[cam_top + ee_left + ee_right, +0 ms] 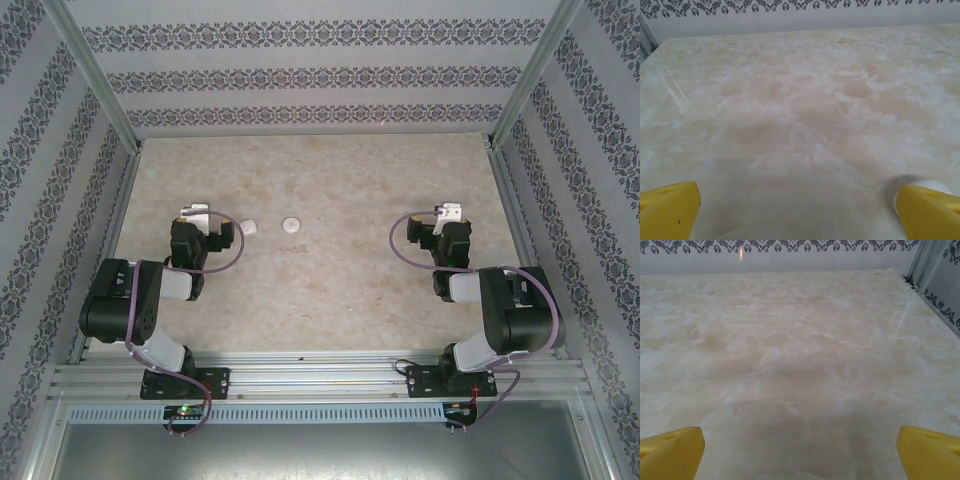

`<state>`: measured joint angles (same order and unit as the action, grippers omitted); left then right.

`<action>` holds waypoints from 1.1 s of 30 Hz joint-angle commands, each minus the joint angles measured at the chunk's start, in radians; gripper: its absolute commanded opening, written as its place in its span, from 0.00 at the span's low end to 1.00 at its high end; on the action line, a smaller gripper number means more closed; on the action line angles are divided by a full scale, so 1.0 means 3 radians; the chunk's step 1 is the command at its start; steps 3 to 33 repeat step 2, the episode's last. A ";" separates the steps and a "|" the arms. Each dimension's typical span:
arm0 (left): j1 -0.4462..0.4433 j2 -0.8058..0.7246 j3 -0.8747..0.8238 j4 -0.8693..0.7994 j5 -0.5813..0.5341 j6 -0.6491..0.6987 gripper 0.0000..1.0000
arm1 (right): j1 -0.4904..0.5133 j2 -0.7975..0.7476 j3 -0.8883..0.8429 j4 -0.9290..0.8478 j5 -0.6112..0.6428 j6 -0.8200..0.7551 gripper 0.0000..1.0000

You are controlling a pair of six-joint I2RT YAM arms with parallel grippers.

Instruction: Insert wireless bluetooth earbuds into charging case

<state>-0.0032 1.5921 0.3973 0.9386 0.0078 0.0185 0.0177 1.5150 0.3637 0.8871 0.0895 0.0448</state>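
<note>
Wide open, the left gripper [207, 228] holds nothing. On its wrist camera the two yellow fingertips [667, 210] sit at the bottom corners with bare tabletop between them. The right gripper [441, 226] is spread just as wide and also grips nothing, its own yellow tips far apart over bare surface [800, 452]. Both grippers point away from the arm bases, toward the far wall.

Patterned walls [320, 70], pale with dark floral bands, close in the space ahead of both grippers and on their outer sides. Beneath the grippers lies the table [330, 290], a pale beige marbled sheet that runs ahead of them to the far wall. The black left arm [130, 305] folds back behind its gripper, and the black right arm [510, 315] does the same behind its own.

Between the two grippers, nearer the left one and apart from both, lies a flat round white disc [291, 224]. The charging case [248, 227], a small white rounded pebble, lies on the table right at the left gripper's right fingertip, between that finger and the disc. On the left wrist camera its white edge [936, 185] peeks out from behind that fingertip. Whether the two touch I cannot tell.
</note>
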 commanded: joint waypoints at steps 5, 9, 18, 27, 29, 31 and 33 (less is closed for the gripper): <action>0.0028 -0.0024 -0.0015 -0.0056 0.0053 -0.0053 1.00 | 0.0048 -0.0017 0.0045 0.0060 0.0026 -0.0062 0.98; 0.0028 -0.0024 -0.0015 -0.0056 0.0053 -0.0053 1.00 | 0.0048 -0.0017 0.0045 0.0060 0.0026 -0.0062 0.98; 0.0028 -0.0024 -0.0015 -0.0056 0.0053 -0.0053 1.00 | 0.0048 -0.0017 0.0045 0.0060 0.0026 -0.0062 0.98; 0.0028 -0.0024 -0.0015 -0.0056 0.0053 -0.0053 1.00 | 0.0048 -0.0017 0.0045 0.0060 0.0026 -0.0062 0.98; 0.0028 -0.0024 -0.0015 -0.0056 0.0053 -0.0053 1.00 | 0.0048 -0.0017 0.0045 0.0060 0.0026 -0.0062 0.98; 0.0028 -0.0024 -0.0015 -0.0056 0.0053 -0.0053 1.00 | 0.0048 -0.0017 0.0045 0.0060 0.0026 -0.0062 0.98; 0.0028 -0.0024 -0.0015 -0.0056 0.0053 -0.0053 1.00 | 0.0048 -0.0017 0.0045 0.0060 0.0026 -0.0062 0.98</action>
